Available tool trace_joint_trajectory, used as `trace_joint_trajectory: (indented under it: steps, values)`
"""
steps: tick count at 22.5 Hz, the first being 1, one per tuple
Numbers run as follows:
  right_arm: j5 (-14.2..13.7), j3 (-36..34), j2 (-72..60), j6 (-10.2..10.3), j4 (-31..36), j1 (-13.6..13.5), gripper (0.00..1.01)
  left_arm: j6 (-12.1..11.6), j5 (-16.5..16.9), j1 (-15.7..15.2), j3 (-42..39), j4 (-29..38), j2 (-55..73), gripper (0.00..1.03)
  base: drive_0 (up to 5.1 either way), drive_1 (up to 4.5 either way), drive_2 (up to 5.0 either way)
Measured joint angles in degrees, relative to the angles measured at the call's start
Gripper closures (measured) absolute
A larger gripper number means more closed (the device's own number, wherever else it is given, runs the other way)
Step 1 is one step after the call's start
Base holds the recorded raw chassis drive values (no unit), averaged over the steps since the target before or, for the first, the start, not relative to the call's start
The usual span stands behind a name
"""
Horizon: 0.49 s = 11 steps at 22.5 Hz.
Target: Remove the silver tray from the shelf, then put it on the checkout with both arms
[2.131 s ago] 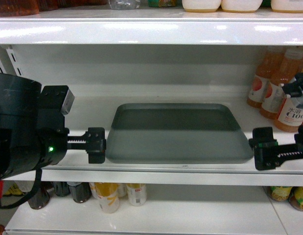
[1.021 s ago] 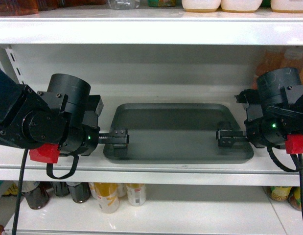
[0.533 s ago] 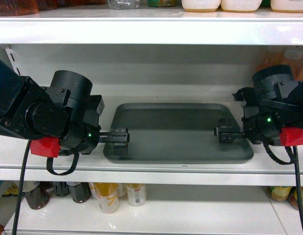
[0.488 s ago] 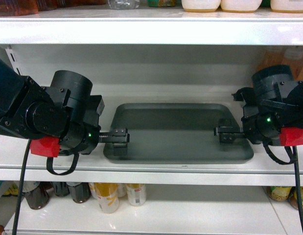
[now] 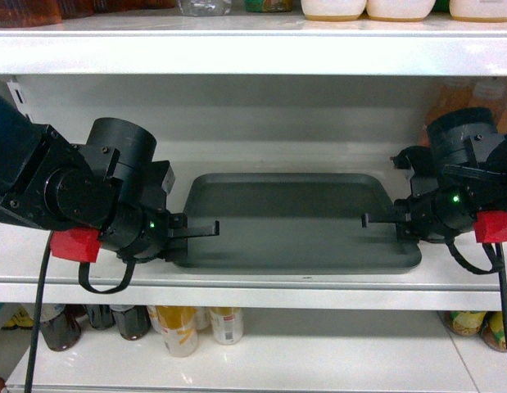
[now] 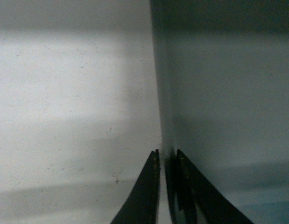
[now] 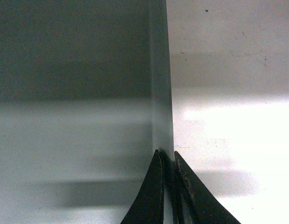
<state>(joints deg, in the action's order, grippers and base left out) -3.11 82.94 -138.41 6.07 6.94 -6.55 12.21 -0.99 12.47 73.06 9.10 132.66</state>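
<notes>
Both pincers were clamped onto the grey-green tray (image 5: 294, 221) at this point. The left pincer (image 6: 166, 186) had its thin fingers pinched over the tray's left rim, and the right pincer (image 7: 167, 186) did the same on the right rim, with the rim edge running straight up between the fingers in both wrist views.

If I were doing the lift, I'd raise both sides together and level, then pull straight back off the shelf (image 5: 253, 282). It's a shallow edge grip, so any twist or uneven speed could let it slip.

The tray itself was a matte grey-green rectangle with rounded corners, a low rim and nothing on it. It sat on the shelf board, near the front lip, between the two arms.
</notes>
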Motion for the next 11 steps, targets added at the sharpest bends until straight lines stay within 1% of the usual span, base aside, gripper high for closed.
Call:
trace_joint_trajectory:
  steps: [1,2,4,7,8,9,10,11]
  values:
    - [0.2,0.0,0.0,0.0,0.0,0.2,0.98,0.8,-0.3,0.2,-0.1,0.0,0.0,0.96,0.0,0.00,0.0]
    - [0.4,0.0,0.0,0.0,0.0,0.2,0.98,2.1,0.1,0.2,-0.2,0.2,0.0,1.00,0.0,0.00,0.0]
    - [0.4,-0.1,0.0,0.0,0.0,0.2,0.98,3.5,1.2,0.1,-0.7,1.0,-0.2,1.00,0.0,0.00,0.0]
    - [0.5,-1.6,0.6,0.0,1.6,0.2,0.98,4.3,1.0,0.1,-2.2,1.7,-1.1,1.00,0.0,0.00,0.0]
    - [0.7,-3.2,1.4,0.1,2.7,0.1,0.98,4.3,0.3,0.3,-3.7,2.1,-2.2,1.00,0.0,0.00,0.0]
    - [1.4,-9.7,4.7,0.6,6.3,-0.2,0.98,5.4,0.3,0.5,-9.2,4.2,-5.6,1.00,0.0,0.00,0.0]
    - [1.7,-18.1,10.0,2.0,10.1,-0.2,0.98,5.1,-1.8,1.2,-15.3,5.4,-11.0,1.00,0.0,0.00,0.0]
    - [1.8,-20.0,11.2,2.3,11.0,-0.2,0.98,4.9,-2.1,1.4,-16.7,6.1,-12.5,1.00,0.0,0.00,0.0]
